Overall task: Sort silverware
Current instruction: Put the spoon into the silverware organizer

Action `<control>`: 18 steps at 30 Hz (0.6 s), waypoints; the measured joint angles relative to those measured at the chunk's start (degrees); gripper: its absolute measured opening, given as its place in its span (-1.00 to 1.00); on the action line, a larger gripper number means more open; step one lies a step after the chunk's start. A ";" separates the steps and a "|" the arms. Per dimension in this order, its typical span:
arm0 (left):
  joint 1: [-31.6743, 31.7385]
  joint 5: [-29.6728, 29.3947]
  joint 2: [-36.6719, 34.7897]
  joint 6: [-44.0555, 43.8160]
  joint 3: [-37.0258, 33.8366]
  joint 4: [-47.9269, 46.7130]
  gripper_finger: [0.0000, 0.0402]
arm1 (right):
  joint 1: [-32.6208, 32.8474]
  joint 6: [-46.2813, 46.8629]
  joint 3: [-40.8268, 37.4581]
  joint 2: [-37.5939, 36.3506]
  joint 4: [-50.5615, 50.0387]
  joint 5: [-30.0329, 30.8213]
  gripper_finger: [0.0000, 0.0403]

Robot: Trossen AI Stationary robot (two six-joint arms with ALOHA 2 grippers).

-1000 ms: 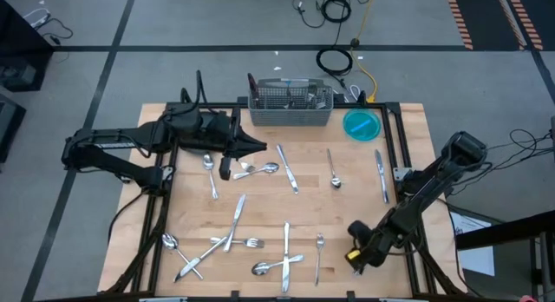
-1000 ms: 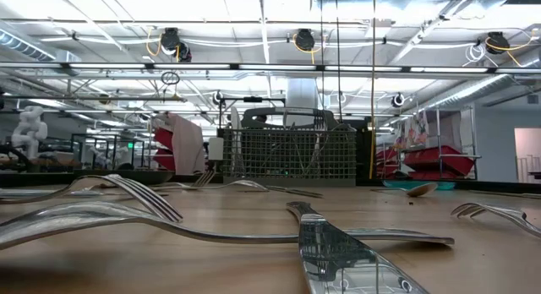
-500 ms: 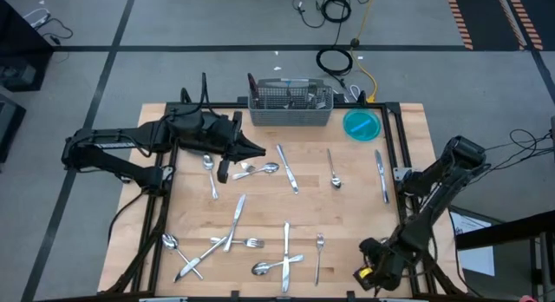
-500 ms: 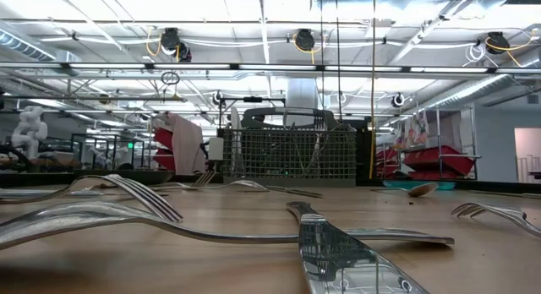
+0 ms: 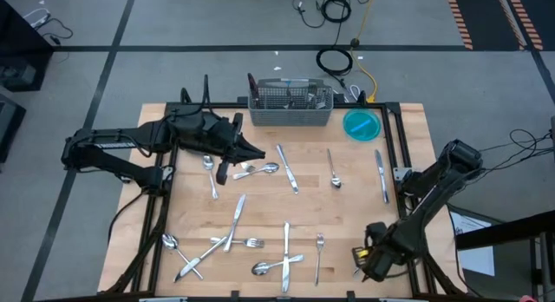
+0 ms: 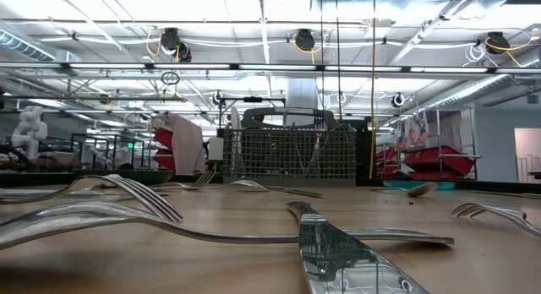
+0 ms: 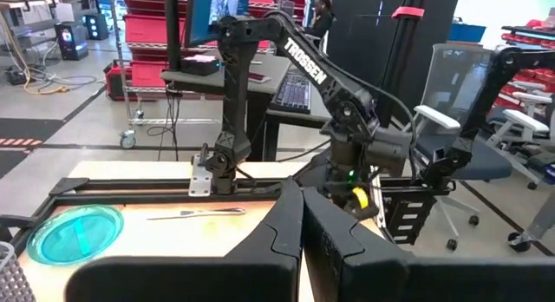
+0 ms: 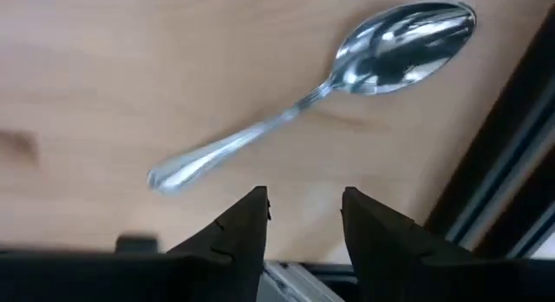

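Observation:
The silverware lies scattered on the wooden table: knives (image 5: 287,168) (image 5: 381,174), a spoon (image 5: 333,169), and forks and spoons in a loose heap (image 5: 230,241) near the front. My right gripper (image 5: 368,260) hangs over the near right corner, pointing down, open, above a spoon (image 8: 303,102) that lies flat on the wood. Nothing is between its fingers (image 8: 243,228). My left gripper (image 5: 258,150) is shut and empty, held level above the table's far left part. Its fingers (image 7: 286,224) show closed in the left wrist view.
A grey wire-mesh caddy (image 5: 290,102) stands at the far edge, with a blue round plate (image 5: 362,124) to its right. Black frame rails (image 5: 401,154) run along the table's sides, and one rail (image 8: 512,163) lies close beside the spoon's bowl (image 8: 408,42).
My right gripper has gone to the right, rising a little, and its wrist has rolled and tipped to point more steeply down. The silverware has stayed where it was.

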 joint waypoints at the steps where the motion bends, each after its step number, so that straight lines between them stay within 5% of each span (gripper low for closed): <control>1: -0.02 0.00 0.00 0.02 0.00 0.00 -0.95 | -0.07 0.14 0.00 1.00 0.75 0.12 -0.34; 10: -0.22 0.02 0.00 0.04 0.00 0.28 -0.95 | -2.33 -0.70 0.00 10.58 11.58 0.12 -0.36; 18: -0.22 0.02 0.00 0.09 0.00 0.65 -0.95 | -4.52 -0.74 0.31 12.00 6.11 -0.65 -0.37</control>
